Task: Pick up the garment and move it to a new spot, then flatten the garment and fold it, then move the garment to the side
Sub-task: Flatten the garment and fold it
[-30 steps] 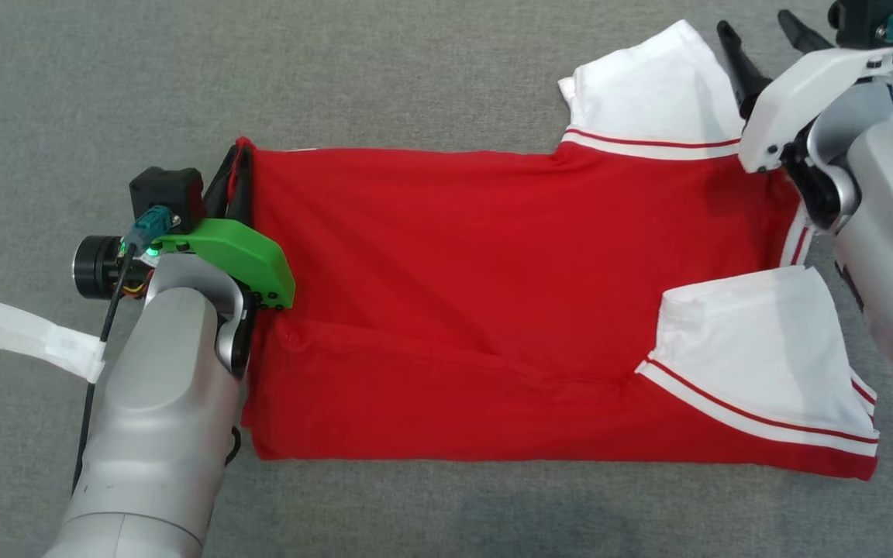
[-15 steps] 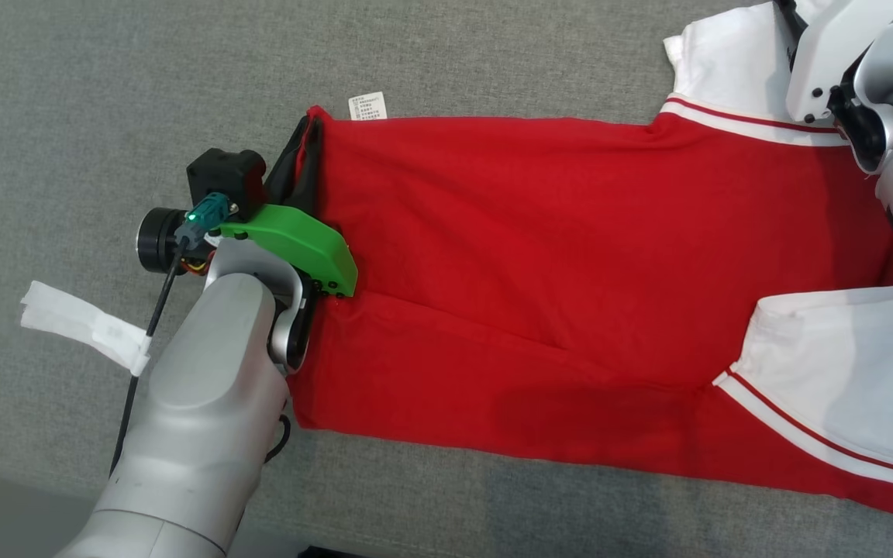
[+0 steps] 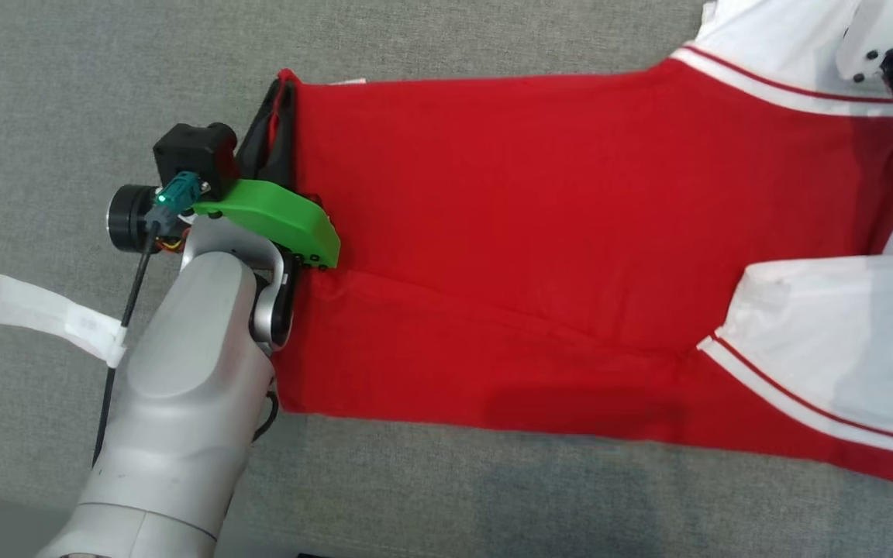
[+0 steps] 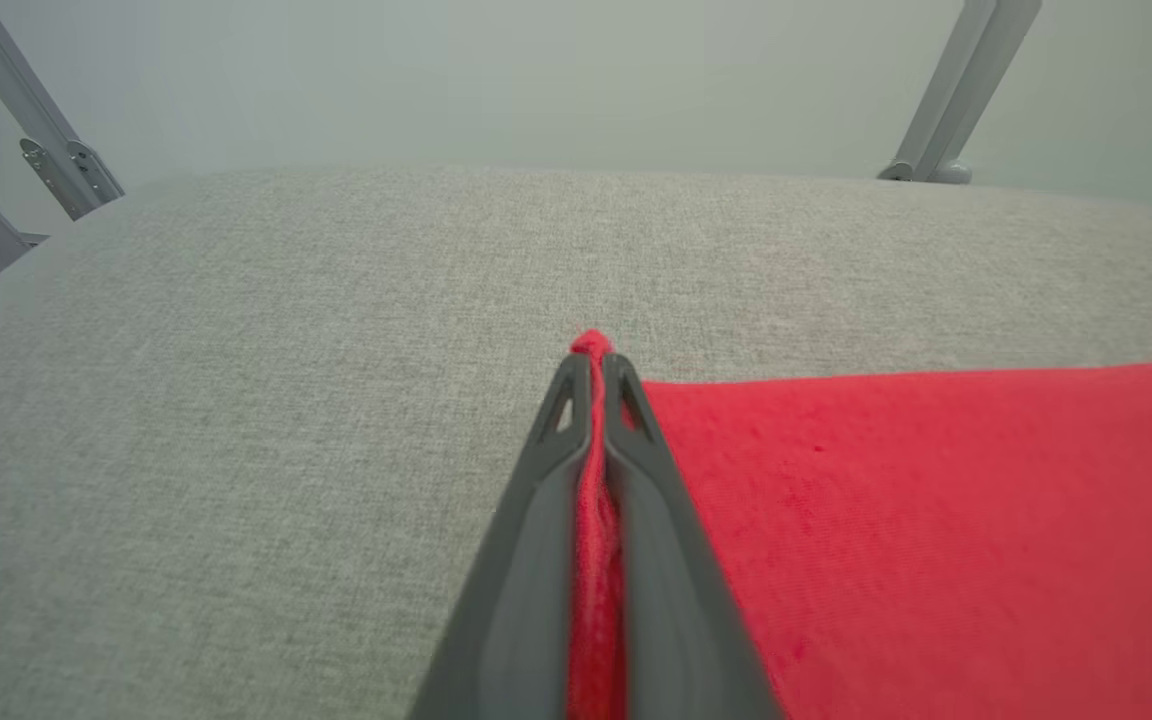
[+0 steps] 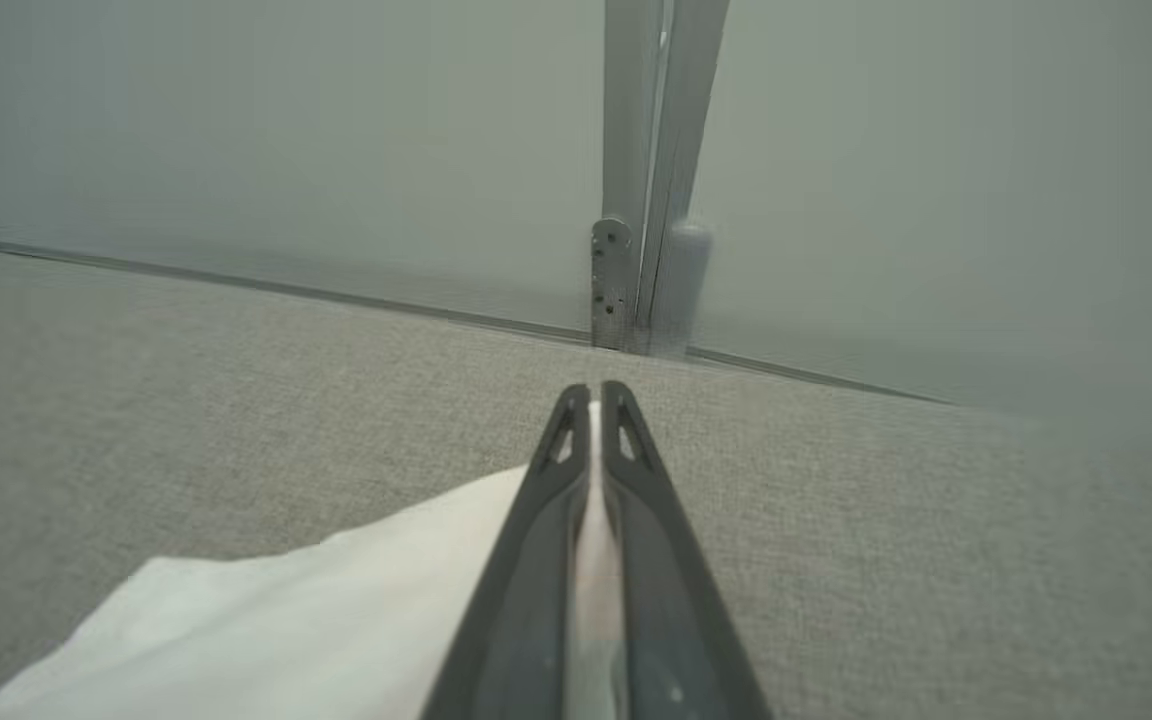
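Left gripper [image 4: 591, 365]: closed tight on the hem corner of the garment [image 3: 532, 232]. A ridge of red cloth runs up between the two dark fingers and pokes out just past their tips.
Right gripper [image 5: 596, 395]: pinched together on white sleeve cloth. A thin white strip shows between the fingers right up to the tips.
Garment: a red shirt with white sleeves, spread flat on the grey surface [image 3: 454, 39]. It stretches from the left gripper across to the right arm. In the left wrist view the red body lies to the right of the fingers.
Far sleeve [image 3: 772, 31]: white with a red-striped band, lying under and beside the right arm's white wrist cover. In the right wrist view it spreads to the left of the fingers.
Near sleeve [image 3: 826, 341]: folded in over the red body, on the near side of the right arm and apart from it.
Crease [image 3: 493, 310]: a long fold runs from beside the left wrist toward the near sleeve.
Green cover [image 3: 276, 221]: on the left wrist, overlapping the hem edge.
Tape tag [image 3: 51, 318]: white, stuck on the black cable behind the left gripper.
Metal post [image 5: 651, 170]: straight ahead of the right fingertips, past the surface's edge.
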